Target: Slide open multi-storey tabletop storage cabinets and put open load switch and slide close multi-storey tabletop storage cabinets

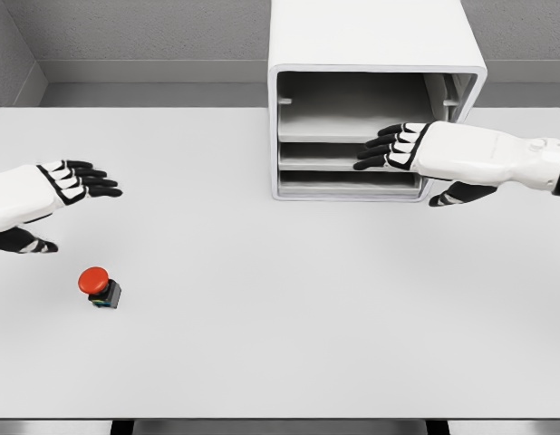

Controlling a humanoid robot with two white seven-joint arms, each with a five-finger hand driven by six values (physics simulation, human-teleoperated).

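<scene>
Cabinets: one storage cabinet (pixel 375 91), just behind right hand (pixel 393 147);
Switches: one load switch (pixel 100 286), below left hand (pixel 76 181);
Hands: two, both released

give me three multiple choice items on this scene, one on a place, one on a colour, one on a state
1. Where on the table does the load switch sit?
A. front left
B. inside the cabinet
C. front right

2. What colour is the switch's cap?
A. blue
B. red
C. yellow

3. What is the right hand doing?
A. gripping the switch
B. fingers extended in front of the cabinet, holding nothing
C. flat on the table's front edge

Key: 1 A, it sits below the left hand. 2 B, the dome is red. 3 B, nothing is grasped.
</scene>
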